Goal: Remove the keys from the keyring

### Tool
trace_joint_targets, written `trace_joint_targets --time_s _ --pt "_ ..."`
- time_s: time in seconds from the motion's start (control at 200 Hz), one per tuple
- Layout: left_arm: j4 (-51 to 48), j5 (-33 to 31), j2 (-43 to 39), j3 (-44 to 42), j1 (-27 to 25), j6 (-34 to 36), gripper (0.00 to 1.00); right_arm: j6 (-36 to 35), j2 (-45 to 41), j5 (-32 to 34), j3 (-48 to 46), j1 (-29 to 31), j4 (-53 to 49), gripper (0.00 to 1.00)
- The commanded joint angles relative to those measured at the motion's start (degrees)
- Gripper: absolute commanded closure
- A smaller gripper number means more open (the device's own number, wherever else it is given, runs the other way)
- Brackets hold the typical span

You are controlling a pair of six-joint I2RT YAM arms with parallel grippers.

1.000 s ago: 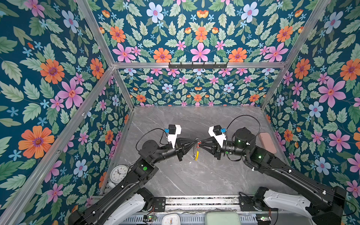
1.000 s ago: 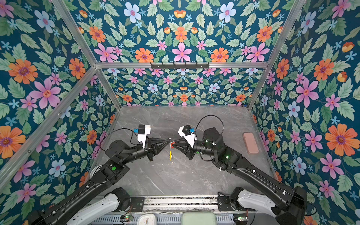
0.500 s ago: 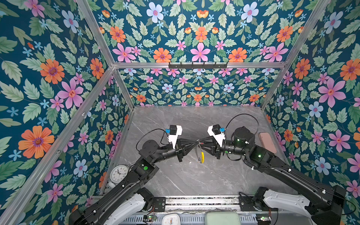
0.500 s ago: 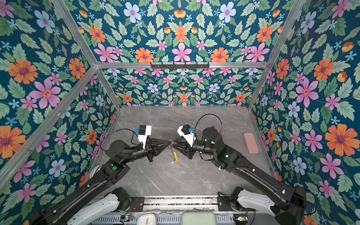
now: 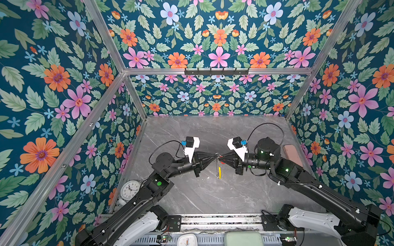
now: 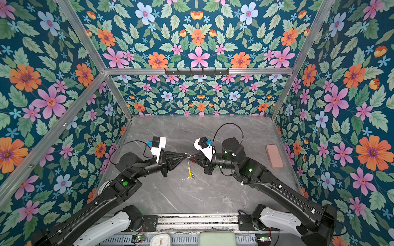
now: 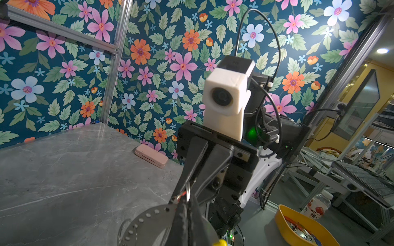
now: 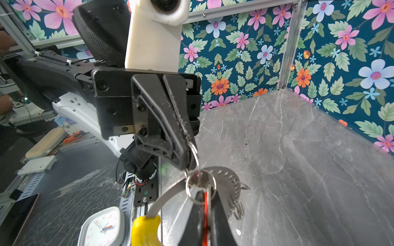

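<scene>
Both grippers meet tip to tip above the middle of the table. The keyring, a thin grey hoop with a yellow section, hangs down between them. My left gripper is shut on the hoop's upper edge. A small split ring on the hoop carries a key with a red tag. My right gripper is shut on that key, the red tag squeezed between its jaws. Several bare small loops dangle from the hoop's perforated edge.
A round white clock stands at the table's left front corner. A pink case lies by the right wall. A square white clock and a pale green block sit beyond the front rail.
My right gripper has shut on the red-tagged key. The hanging keyring swung slightly to the right. The left gripper kept its hold.
</scene>
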Motion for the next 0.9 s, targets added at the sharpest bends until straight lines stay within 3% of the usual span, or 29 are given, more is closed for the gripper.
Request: trace_joint_targets --time_s 0.0,0.205,0.63,0.895 --pt "-1.15 1.8 -0.29 0.95 0.12 2.25 1.0 -1.59 0.25 -3.07 1.43 -0.74 -3.26 1.0" --pt "-4.1 2.08 0.0 1.66 0.05 3.42 1.0 -1.54 1.03 -4.94 4.15 -1.74 -5.42 1.0" --pt "-5.14 1.15 -1.28 1.34 0.1 4.17 1.0 1.32 3.16 -2.4 7.4 -1.76 -7.66 1.0" --pt "-1.04 0.4 -3.16 -0.05 0.04 2.06 1.0 1.51 3.84 -2.65 6.22 -1.77 -7.24 1.0"
